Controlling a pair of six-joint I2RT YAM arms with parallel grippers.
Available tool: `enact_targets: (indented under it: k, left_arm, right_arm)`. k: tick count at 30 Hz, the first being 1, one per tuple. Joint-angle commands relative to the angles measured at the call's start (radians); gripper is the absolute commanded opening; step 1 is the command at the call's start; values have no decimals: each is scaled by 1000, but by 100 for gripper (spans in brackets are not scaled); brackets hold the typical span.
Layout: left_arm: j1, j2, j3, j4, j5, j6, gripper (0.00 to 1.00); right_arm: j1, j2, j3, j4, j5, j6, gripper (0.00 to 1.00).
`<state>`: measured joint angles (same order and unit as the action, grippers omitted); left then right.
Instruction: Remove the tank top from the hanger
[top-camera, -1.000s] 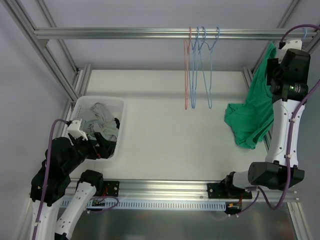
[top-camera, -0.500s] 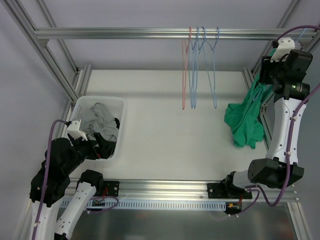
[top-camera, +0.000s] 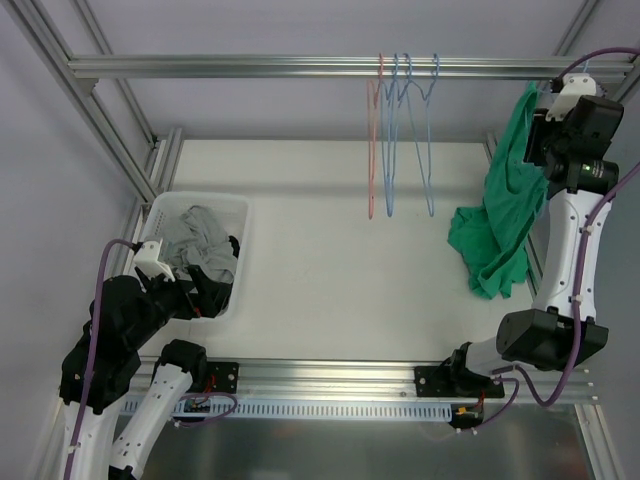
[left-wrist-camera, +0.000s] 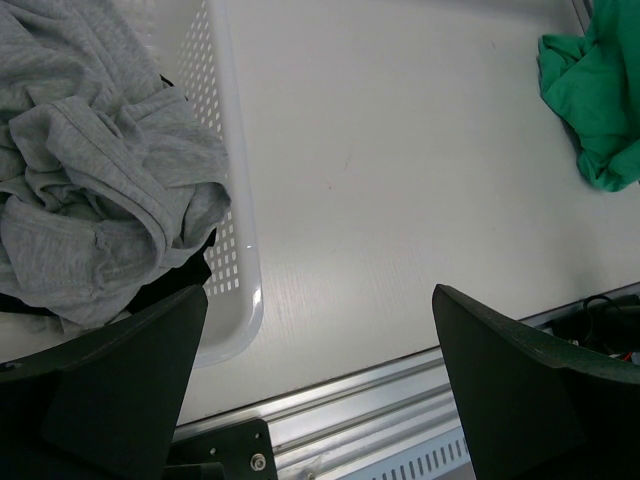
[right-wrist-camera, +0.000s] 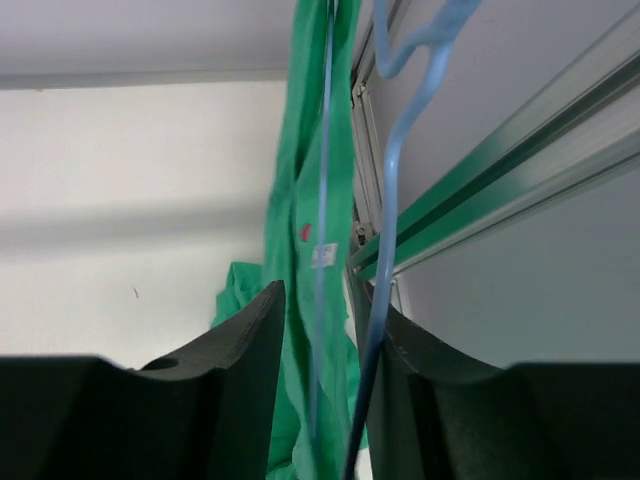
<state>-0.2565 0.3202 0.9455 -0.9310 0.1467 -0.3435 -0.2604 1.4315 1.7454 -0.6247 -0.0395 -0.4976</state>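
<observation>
Hanging at the far right, the green tank top (top-camera: 495, 235) drapes from a blue hanger (right-wrist-camera: 390, 180) down onto the desk (top-camera: 320, 250). The right hand (right-wrist-camera: 320, 295) is nearly closed, still closing on the fabric and a hanger wire. The left hand (left-wrist-camera: 320, 295) gapes wide, empty, beside the basket (left-wrist-camera: 235, 200).

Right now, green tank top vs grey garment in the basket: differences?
Colour: tank top green, grey garment grey.
Pose: tank top hangs from the blue hanger, lower end on the table; grey garment lies crumpled in the basket.
Grip: right gripper jaws are still closing on the tank top; left gripper jaws stand open, off the grey garment.
Both wrinkled fabric.
</observation>
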Motion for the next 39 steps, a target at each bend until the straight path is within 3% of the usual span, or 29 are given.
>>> enact_targets:
  k: [1,4,5,7,8,14,26,32,39]
  left_arm:
    - [-10,5,27,-2,-13,20,99]
    - [-10,8,27,0,-15,20,99]
    - [-10,8,27,-2,-15,20,99]
    - [-9,8,27,0,-15,20,99]
    - [-10,10,27,0,-13,20,99]
    - [-9,13,27,0,-13,20,99]
    - [-9,13,27,-2,-15,21,99]
    - [-10,11,18,-2,7,14,99]
    - [-9,52,79,3,45,12,99]
  right_arm:
    - [3,17,66,62,-13,21,36]
    - [3,27,83,62,-20,31,13]
    - [3,26,85,63,-19,31,13]
    - [3,18,86,71,-36,31,1]
    - [3,15,85,78,-54,40,0]
    - [4,-52,26,225,-201,79,0]
    - [4,-212,-47,417,-287,209,0]
    - [4,-284,-86,372,-309,209,0]
    - [4,-497,-293,310,-324,298,0]
